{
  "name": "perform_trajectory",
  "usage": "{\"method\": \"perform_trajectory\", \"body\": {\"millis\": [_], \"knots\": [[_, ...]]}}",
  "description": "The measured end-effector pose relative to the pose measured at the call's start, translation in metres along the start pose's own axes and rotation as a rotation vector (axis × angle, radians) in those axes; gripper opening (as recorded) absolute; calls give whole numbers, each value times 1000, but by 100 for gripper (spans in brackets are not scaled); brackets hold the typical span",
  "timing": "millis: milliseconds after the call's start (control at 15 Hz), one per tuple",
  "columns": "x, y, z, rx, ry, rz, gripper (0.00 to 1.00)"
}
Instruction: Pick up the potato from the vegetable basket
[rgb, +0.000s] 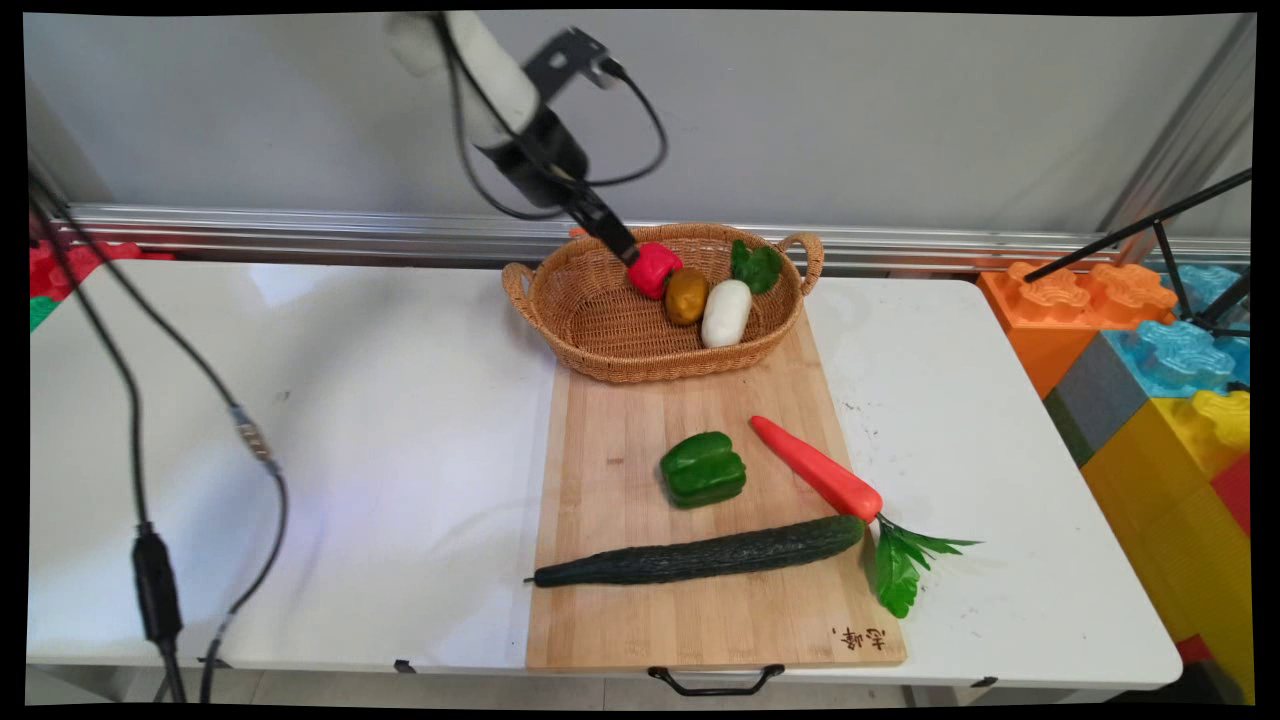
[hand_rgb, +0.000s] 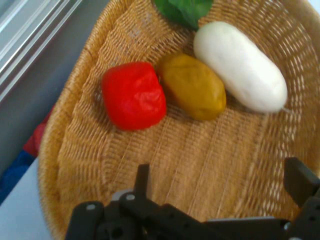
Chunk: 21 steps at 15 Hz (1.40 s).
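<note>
Pincer released, empty above basket; cucumber visible only in main view.

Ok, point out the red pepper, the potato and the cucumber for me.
red pepper (hand_rgb: 134, 95), hand view, middle of its upper face, in the basket.
potato (hand_rgb: 194, 86), hand view, middle of its brown body, beside the red pepper.
cucumber (rgb: 700, 555), main view, middle of its length, on the board.

Green pepper, carrot, cucumber on cutting board
</note>
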Motion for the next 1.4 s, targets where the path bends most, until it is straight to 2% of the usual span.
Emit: {"method": "perform_trajectory", "body": {"millis": [400,667,1200,1267,1400], "knots": [[18,17,80,11,-1,-159,100],[25,25,116,21,5,-235,100],[29,29,150,62,15,-337,100],[28,29,152,69,16,-348,0],[27,29,154,77,18,-363,0]]}}
